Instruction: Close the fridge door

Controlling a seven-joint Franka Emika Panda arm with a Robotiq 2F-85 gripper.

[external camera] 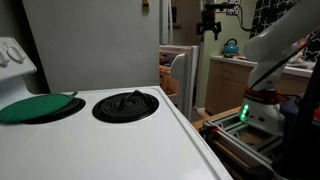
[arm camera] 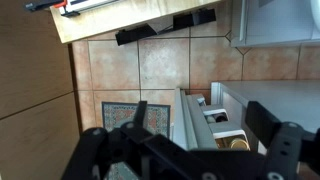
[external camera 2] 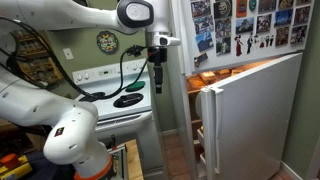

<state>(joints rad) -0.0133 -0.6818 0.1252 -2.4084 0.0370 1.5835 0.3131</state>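
The fridge door [external camera 2: 255, 125] stands swung open, out from the fridge beside the stove [external camera 2: 105, 100]. The gripper [external camera 2: 157, 85] hangs up near the door's free edge, clear of it, fingers spread, holding nothing.

**Fridge door: white, standing open**

The fridge door [external camera 2: 255, 115] is a tall, plain white panel, upright and swung well out from the cabinet, so that in an exterior view its smooth outer face is turned to the camera. A lit gap shows between its top edge and the fridge body. In an exterior view [external camera: 182, 72] the white inner side shows. The wrist view [arm camera: 186, 115] looks down on its top edge and inner shelves.
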